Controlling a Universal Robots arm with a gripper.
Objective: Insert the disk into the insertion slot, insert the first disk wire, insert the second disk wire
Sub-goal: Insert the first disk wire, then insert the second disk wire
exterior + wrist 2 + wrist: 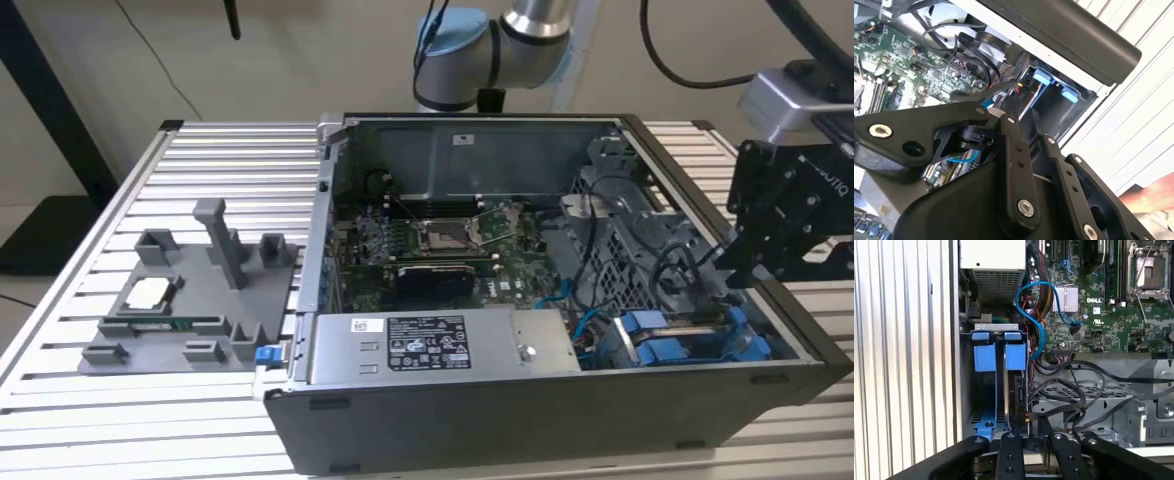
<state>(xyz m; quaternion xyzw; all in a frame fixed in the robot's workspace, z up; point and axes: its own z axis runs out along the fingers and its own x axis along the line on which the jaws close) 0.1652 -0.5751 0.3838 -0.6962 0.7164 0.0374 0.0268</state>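
Gripper (742, 268) hangs at 3 o'clock of the computer case (534, 425), exterior view; its state can't be told. Disk (1015, 356) sits in insertion slot (997, 327).

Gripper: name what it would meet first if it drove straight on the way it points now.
Likely the insertion slot with its blue fittings, straight ahead of the gripper in the first wrist view; depth is unclear.
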